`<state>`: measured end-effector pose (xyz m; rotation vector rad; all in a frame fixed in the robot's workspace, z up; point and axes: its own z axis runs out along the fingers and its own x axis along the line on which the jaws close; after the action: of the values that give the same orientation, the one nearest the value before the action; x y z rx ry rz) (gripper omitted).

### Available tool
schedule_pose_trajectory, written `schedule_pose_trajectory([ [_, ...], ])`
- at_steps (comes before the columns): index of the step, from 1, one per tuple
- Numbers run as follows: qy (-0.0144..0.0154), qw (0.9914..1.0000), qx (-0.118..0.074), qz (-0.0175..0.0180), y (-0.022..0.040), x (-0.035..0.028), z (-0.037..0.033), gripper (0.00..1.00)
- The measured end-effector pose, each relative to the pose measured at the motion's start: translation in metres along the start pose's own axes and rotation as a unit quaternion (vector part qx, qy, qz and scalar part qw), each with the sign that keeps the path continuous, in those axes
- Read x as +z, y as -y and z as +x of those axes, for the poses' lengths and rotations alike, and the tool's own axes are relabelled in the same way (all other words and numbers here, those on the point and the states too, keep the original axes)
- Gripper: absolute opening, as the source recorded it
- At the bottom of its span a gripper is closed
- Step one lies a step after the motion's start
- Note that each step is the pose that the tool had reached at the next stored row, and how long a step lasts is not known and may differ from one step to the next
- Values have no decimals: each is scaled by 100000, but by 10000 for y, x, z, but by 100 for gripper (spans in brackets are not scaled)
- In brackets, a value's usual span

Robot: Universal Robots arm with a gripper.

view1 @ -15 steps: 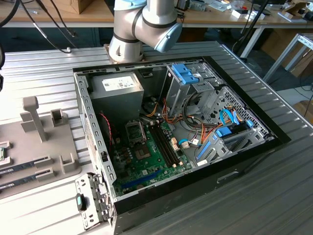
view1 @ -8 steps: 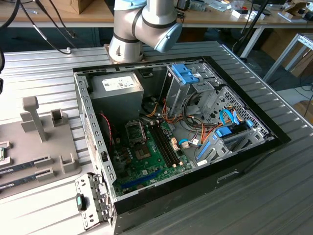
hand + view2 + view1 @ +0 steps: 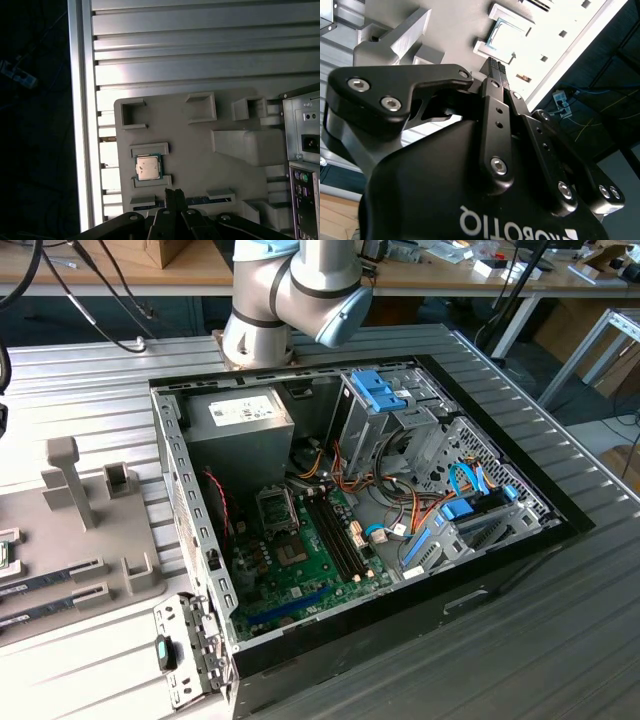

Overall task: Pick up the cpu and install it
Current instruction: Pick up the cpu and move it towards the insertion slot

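The tool (image 3: 173,192) is closed on nothing, its tips pressed together over the grey holder (image 3: 200,145). The cpu (image 3: 148,167) lies flat in its pocket there — near the tips, slightly aside. In the exterior view the holder sits at nine o'clock from the open computer (image 3: 350,500).

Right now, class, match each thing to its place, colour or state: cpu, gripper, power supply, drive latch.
Column 1
1. cpu
2. gripper
3. power supply
4. drive latch

Column 2
A. in a corner of the case
B. shut, holding nothing
C. in a pocket of the grey holder
D. blue

Pairs: 1-C, 2-B, 3-A, 4-D
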<state>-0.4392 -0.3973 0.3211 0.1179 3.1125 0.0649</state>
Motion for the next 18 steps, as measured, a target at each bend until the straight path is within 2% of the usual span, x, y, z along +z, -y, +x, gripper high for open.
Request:
schedule_pose_trajectory([
  [9, 0, 100000, 0, 0, 0, 3, 0, 11],
  [13, -2, 100000, -1, -2, 0, 4, 0, 36],
  [16, -1, 100000, -1, -3, 0, 5, 0, 42],
  [17, -4, 100000, -1, 1, 0, 4, 0, 54],
  [18, -3, 100000, -1, 0, 0, 5, 0, 54],
])
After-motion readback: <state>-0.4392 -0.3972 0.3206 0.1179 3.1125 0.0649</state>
